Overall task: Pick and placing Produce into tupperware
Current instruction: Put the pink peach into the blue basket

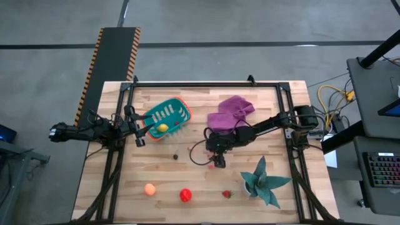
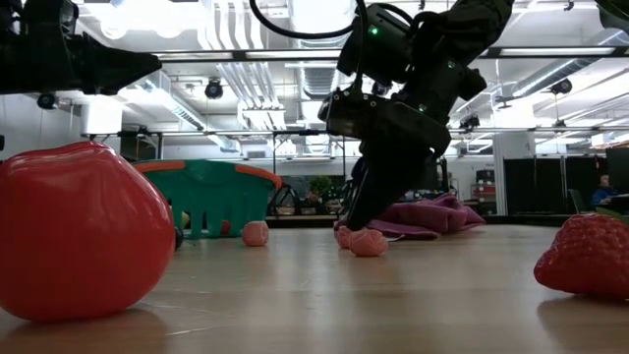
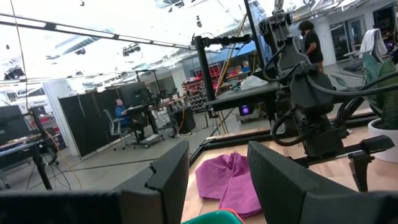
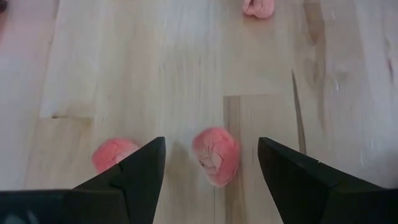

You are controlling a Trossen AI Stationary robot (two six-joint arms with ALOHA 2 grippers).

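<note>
My left gripper (image 1: 140, 131) hovered by the teal tupperware (image 1: 176, 107), fingers partly apart, holding nothing; a yellow fruit (image 1: 162, 127) lay inside. My right gripper (image 4: 211, 163) hung low over the table, fingers wide around a pink bit (image 4: 216, 155), not gripping. A second pink bit (image 4: 114, 154) beside one finger might get knocked away.

Right pincer (image 4: 211, 163) open, lowered; left pincer (image 1: 139, 132) parted, level.
</note>
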